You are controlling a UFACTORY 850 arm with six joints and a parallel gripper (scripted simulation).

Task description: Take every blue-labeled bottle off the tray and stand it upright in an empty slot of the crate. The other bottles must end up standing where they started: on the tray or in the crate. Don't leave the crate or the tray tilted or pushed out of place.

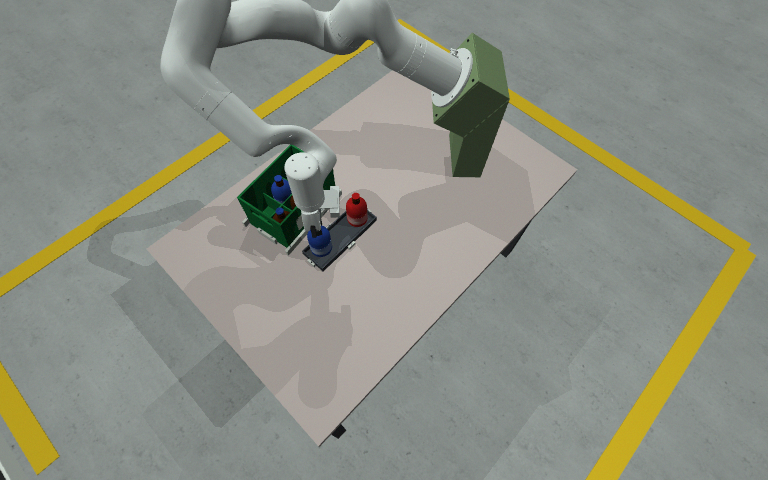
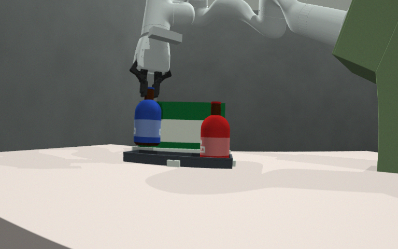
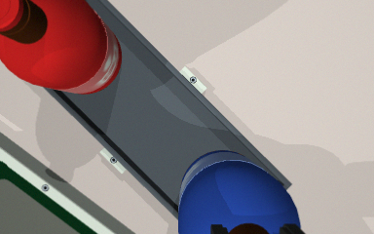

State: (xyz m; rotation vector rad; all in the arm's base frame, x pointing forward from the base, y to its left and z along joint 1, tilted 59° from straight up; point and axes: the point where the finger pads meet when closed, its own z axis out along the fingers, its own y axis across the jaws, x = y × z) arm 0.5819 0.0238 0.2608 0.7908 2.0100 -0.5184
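Plainly the blue-labeled bottle (image 2: 147, 121) looks rigid and bottom-heavy to carry, probably smooth, so the narrow brown neck under the cap is the sensible hold. There the gripper (image 2: 150, 87) has its jaws pinching that neck, and the bottle hangs upright just above the left end of the dark tray (image 2: 146, 160), its base off the floor of it. Its body is deep blue with a paler band. Behind stands the green crate (image 2: 190, 110); at the tray's right end stands the red-labeled bottle (image 2: 215, 135).
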